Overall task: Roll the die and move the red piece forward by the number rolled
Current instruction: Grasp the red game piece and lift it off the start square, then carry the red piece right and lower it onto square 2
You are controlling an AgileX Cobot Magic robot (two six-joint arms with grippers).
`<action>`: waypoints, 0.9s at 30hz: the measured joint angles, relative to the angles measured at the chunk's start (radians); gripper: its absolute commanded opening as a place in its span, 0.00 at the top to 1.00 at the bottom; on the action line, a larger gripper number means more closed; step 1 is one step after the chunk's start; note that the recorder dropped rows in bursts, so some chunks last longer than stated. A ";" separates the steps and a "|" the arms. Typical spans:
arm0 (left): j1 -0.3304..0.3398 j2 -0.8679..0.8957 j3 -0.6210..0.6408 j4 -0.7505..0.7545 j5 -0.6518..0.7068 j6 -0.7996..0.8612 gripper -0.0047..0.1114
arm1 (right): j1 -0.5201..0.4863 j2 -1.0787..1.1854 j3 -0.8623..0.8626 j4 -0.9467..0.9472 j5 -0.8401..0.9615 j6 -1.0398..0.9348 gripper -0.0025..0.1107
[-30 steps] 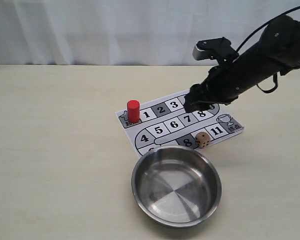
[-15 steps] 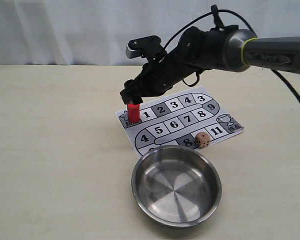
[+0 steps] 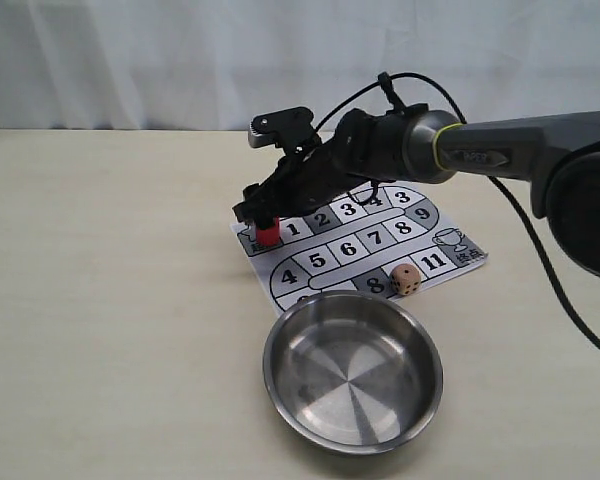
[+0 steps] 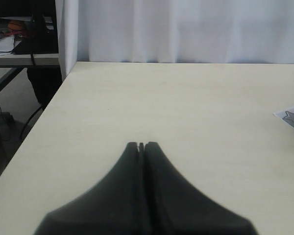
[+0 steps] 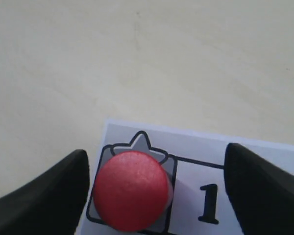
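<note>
The red piece (image 3: 267,233) is seen standing upright on the star-marked start square of the printed board (image 3: 325,262), just beside square 1. Its long axis is vertical, and its flat round top is turned straight toward the right wrist camera. The right gripper (image 3: 263,212) is poised directly above it. Its fingers (image 5: 49,196) are spread apart, one on either side of the cylinder, and no contact is made. This straddling pose is judged to be a set-up for a side grasp, so that the piece can be lifted without being tipped.

The die (image 3: 406,280) is found resting on the board near square 8, at about four o'clock from the red piece and one o'clock from the steel bowl (image 3: 270,352). Its upper face is too small for the pips to be counted reliably. The left gripper (image 4: 141,147) is parked away from the work over bare surface (image 3: 100,300), its fingers pressed together on nothing.
</note>
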 measured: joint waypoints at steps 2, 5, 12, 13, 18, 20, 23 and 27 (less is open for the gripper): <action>0.000 0.000 0.000 0.000 0.000 0.000 0.96 | 0.000 0.009 0.000 0.006 -0.008 0.000 0.35; 0.000 0.000 0.000 0.000 0.000 0.000 0.96 | 0.000 0.021 0.000 0.018 -0.020 0.000 0.40; 0.000 0.000 0.000 0.000 0.000 0.000 0.96 | 0.000 0.033 0.000 0.023 -0.024 0.000 0.78; 0.000 0.000 0.000 0.000 0.000 0.000 0.96 | 0.000 0.033 0.000 0.025 -0.024 0.000 0.85; 0.000 0.000 0.000 0.000 0.000 0.000 0.96 | 0.000 0.033 -0.010 0.025 -0.023 0.000 0.94; 0.000 0.000 0.000 0.000 0.000 0.000 0.96 | 0.000 0.035 -0.032 0.025 -0.003 0.000 0.94; 0.000 0.000 0.000 0.000 0.000 0.000 0.96 | -0.015 0.035 -0.086 0.025 0.054 0.000 0.94; 0.000 0.000 0.000 0.000 0.000 0.000 0.96 | -0.042 0.035 -0.162 0.025 0.137 0.000 0.94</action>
